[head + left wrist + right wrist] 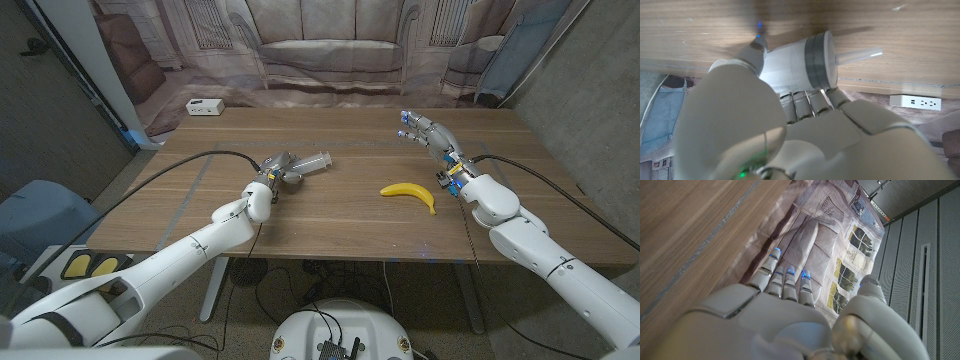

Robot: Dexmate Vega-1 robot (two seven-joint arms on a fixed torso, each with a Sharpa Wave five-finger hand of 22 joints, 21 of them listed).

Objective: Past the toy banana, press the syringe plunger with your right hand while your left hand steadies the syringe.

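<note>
— Where's the syringe [311, 161]?

— Lying on the tabletop [350, 220] left of the toy banana [410, 192]; my left hand [277, 172] has its fingers [810, 102] wrapped round the barrel.

— And your right hand [430, 135]?

— Fingers spread, holding nothing, beyond the banana and well apart from the plunger. I'd carry it over the banana, meet the plunger end squarely, and press along the barrel's axis so my left doesn't twist.
</note>
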